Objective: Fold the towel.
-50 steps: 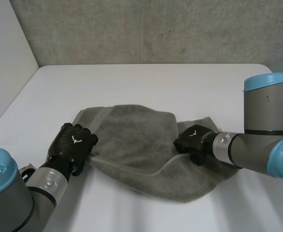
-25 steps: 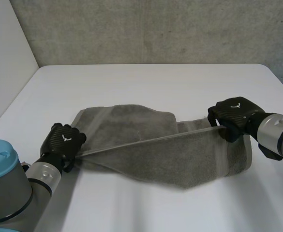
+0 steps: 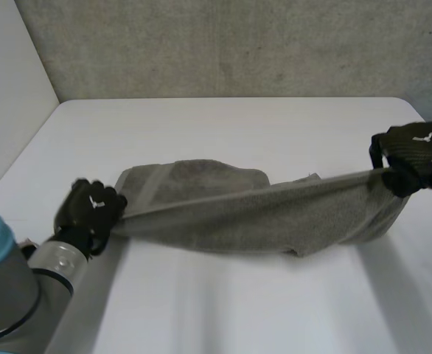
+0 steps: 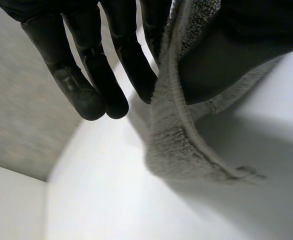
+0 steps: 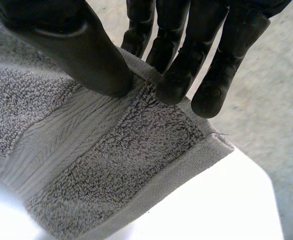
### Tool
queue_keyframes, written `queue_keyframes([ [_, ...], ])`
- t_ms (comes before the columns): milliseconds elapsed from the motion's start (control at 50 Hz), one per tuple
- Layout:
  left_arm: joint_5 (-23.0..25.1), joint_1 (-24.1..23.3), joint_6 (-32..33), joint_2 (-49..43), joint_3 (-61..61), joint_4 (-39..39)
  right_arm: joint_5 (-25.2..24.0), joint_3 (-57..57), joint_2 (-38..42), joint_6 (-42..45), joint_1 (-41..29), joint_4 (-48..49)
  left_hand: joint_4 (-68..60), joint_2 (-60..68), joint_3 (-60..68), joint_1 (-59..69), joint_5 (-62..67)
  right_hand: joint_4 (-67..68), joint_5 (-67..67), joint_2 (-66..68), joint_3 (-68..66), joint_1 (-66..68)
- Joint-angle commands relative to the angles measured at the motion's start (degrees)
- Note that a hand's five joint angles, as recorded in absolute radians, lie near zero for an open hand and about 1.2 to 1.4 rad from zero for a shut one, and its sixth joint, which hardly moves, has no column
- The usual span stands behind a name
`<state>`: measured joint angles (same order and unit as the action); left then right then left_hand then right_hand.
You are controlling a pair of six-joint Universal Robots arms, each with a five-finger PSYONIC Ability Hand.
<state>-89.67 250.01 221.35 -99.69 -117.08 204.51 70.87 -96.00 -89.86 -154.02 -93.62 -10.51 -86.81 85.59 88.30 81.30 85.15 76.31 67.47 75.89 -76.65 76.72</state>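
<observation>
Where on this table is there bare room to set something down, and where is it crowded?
Bare table lies between the towel and the concrete wall, the widest patch. Another strip runs in front of the towel. The middle is crowded: the towel spans it from the left hand to the right hand.

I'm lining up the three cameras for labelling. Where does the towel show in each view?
Head view: the towel is stretched between the left hand and the right hand.
Left wrist view: its hemmed edge runs beside the left hand's fingers.
Right wrist view: its corner is pinched between the right hand's thumb and fingers.
Shared landmark: the white table under it.
</observation>
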Motion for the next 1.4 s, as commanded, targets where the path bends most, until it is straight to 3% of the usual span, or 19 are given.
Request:
queue_keyframes([
  [20, -1.47, -0.84, 3.04, 17.03, 3.24, -0.34, -0.11, 4.66, -7.24, 0.65, 0.36, -3.71, 6.81, -5.59, -8.3, -1.3, -15.15, 3.69, 2.53, 4.11, -3.35, 3.28],
  [140, -3.67, -1.54, 2.68, 28.22, 12.02, -5.68, -0.64, 14.85, -12.88, 2.84, 0.98, -12.05, 6.81, -5.59, -8.3, -1.3, -15.15, 3.69, 2.53, 4.11, -3.35, 3.28],
  [260, -3.58, -1.46, 1.98, 27.89, 19.34, -13.7, -0.12, 20.85, -12.19, 7.77, 1.51, -18.05, 6.81, -5.59, -8.3, -1.3, -15.15, 3.69, 2.53, 4.11, -3.35, 3.28],
  [380, -2.53, -0.32, -1.53, 17.03, 25.57, -22.12, 1.91, 23.05, -4.45, 14.71, 0.54, -20.51, 6.81, -5.59, -8.3, -1.3, -15.15, 3.69, 2.53, 4.11, -3.35, 3.28],
  [480, -1.21, 0.65, -1.89, 4.46, 29.61, -26.08, 6.83, 24.19, 5.22, 17.79, -6.84, -20.34, 6.81, -5.59, -8.3, -1.3, -15.15, 3.69, 2.53, 4.11, -3.35, 3.28],
  [520, -1.04, 1.18, -1.71, 0.24, 31.54, -26.62, 11.81, 26.2, 12.48, 19.97, -11.04, -20.16, 6.81, -5.59, -8.3, -1.3, -15.15, 3.69, 2.53, 4.11, -3.35, 3.28],
  [600, -1.3, 1.71, -1.36, -10.14, 39.35, -27.32, 15.18, 28.94, 18.49, 22.18, -13.17, -18.67, 6.81, -5.59, -8.3, -1.3, -15.15, 3.69, 2.53, 4.11, -3.35, 3.28],
  [700, -1.73, 1.53, -0.4, -16.92, 51.64, -28.03, 16.41, 35.7, 25.26, 21.92, -14.49, -9.44, 6.81, -5.59, -8.3, -1.3, -15.15, 3.69, 2.53, 4.11, -3.35, 3.28],
  [740, -1.65, 1.44, -0.22, -18.17, 55.9, -27.94, 17.46, 40.6, 26.31, 20.08, -14.75, 1.83, 6.81, -5.59, -8.3, -1.3, -15.15, 3.69, 2.53, 4.11, -3.35, 3.28],
  [800, -1.39, 1.62, -1.54, -18.7, 63.55, -25.83, 18.25, 41.59, 26.05, 18.93, -14.75, 9.19, 6.81, -5.59, -8.3, -1.3, -15.15, 3.69, 2.53, 4.11, -3.35, 3.28],
  [840, -1.91, 0.75, -3.98, -18.08, 68.37, -19.45, 19.39, 40.55, 24.04, 16.39, -14.84, 25.19, 6.81, -5.59, -8.3, -1.3, -15.15, 3.69, 2.53, 4.11, -3.35, 3.28],
  [860, -1.91, 0.74, -4.0, -18.08, 68.38, -19.41, 19.4, 40.54, 24.03, 16.38, -14.84, 25.28, 6.81, -5.59, -8.3, -1.3, -15.15, 3.69, 2.53, 4.11, -3.35, 3.28],
  [900, -2.26, 0.83, -6.28, -17.55, 68.74, -15.72, 20.36, 37.31, 20.53, 15.24, -14.75, 37.53, 6.81, -5.59, -8.3, -1.3, -15.15, 3.69, 2.53, 4.11, -3.35, 3.28],
  [980, -4.54, 1.71, -13.9, -13.44, 66.12, -7.48, 20.01, 34.84, 18.76, 15.24, -14.58, 39.34, 6.81, -5.59, -8.3, -1.3, -15.15, 3.69, 2.53, 4.11, -3.35, 3.28],
  [1080, -3.76, 3.11, -18.4, -10.27, 57.17, -4.3, 19.57, 33.16, 18.75, 15.24, -13.96, 35.56, 6.81, -5.59, -8.3, -1.3, -15.15, 3.69, 2.53, 4.11, -3.35, 3.28],
  [1180, -2.18, 4.17, -18.59, -9.82, 48.26, -3.86, 16.67, 30.17, 18.75, 14.89, -13.87, 28.35, 6.81, -5.59, -8.3, -1.3, -15.15, 3.69, 2.53, 4.11, -3.35, 3.28],
  [1280, -0.07, 5.48, -18.5, -9.82, 35.63, -0.62, 10.44, 23.42, 19.36, 14.89, -13.61, 23.35, 6.81, -5.59, -8.3, -1.3, -15.15, 3.69, 2.53, 4.11, -3.35, 3.28],
  [1400, 2.48, 6.28, -18.32, -10.26, 25.85, 4.76, 9.29, 13.84, 21.21, 15.59, -12.38, 22.46, 6.81, -5.59, -8.3, -1.3, -15.15, 3.69, 2.53, 4.11, -3.35, 3.28],
])
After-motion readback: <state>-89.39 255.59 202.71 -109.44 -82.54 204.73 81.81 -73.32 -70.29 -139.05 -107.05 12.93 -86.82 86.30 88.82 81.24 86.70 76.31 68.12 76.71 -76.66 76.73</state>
